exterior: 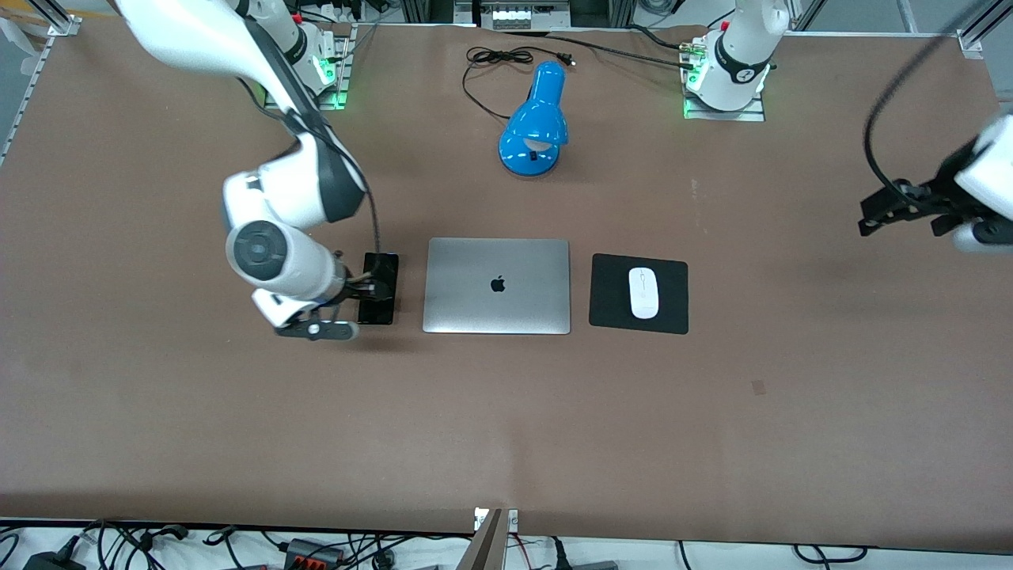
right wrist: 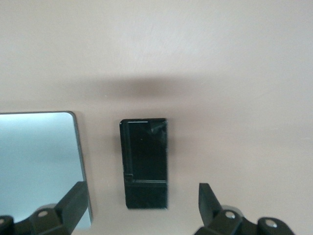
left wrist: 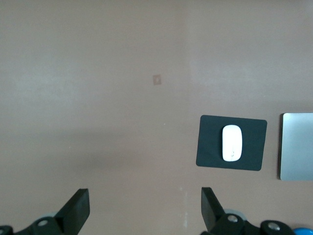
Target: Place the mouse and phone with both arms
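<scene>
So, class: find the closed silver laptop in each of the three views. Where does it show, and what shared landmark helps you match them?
Front view: laptop at the middle, between phone and black mat.
Left wrist view: only an edge strip, beside the mat.
Right wrist view: one corner part, beside the phone.
Shared landmark: the laptop's rounded silver edge.

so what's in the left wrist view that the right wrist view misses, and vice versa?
Only the left wrist view shows the mouse lying on the black mat, plus a small square mark on the table and the left gripper, jaws open over bare table.

Only the right wrist view shows the phone flat on the table, with the right gripper open above it and not touching it.

Both show the brown table and one edge of the closed silver laptop.
</scene>
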Action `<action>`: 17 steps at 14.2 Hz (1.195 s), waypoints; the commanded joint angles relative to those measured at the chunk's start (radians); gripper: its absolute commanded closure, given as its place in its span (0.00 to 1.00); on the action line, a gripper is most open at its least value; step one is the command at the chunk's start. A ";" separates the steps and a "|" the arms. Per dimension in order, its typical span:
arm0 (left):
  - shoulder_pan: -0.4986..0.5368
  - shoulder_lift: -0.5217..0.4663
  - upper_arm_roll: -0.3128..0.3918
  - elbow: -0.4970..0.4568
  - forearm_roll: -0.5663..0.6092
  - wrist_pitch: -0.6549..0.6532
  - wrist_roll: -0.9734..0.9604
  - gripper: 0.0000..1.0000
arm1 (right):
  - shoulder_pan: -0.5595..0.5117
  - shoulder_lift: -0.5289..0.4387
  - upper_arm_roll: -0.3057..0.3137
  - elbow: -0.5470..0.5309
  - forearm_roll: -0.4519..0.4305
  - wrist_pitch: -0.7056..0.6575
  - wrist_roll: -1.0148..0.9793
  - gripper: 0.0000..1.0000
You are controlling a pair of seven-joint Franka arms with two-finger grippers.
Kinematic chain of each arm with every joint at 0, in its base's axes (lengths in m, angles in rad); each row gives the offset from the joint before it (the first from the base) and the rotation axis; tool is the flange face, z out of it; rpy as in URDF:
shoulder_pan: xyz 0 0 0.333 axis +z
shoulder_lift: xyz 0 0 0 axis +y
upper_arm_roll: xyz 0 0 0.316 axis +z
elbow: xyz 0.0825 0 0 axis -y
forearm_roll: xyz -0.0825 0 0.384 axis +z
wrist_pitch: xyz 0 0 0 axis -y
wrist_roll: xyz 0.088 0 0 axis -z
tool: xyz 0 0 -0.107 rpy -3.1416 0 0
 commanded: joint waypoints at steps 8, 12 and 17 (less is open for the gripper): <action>-0.047 -0.069 0.054 -0.090 -0.034 -0.015 0.034 0.00 | -0.227 -0.073 0.008 0.338 -0.041 -0.336 -0.194 0.00; -0.049 -0.051 0.054 -0.061 -0.006 -0.016 0.052 0.00 | -0.332 -0.136 -0.003 0.314 -0.038 -0.324 -0.318 0.00; -0.043 -0.039 0.054 -0.045 -0.006 -0.033 0.057 0.00 | -0.329 -0.281 -0.038 0.171 -0.040 -0.272 -0.378 0.00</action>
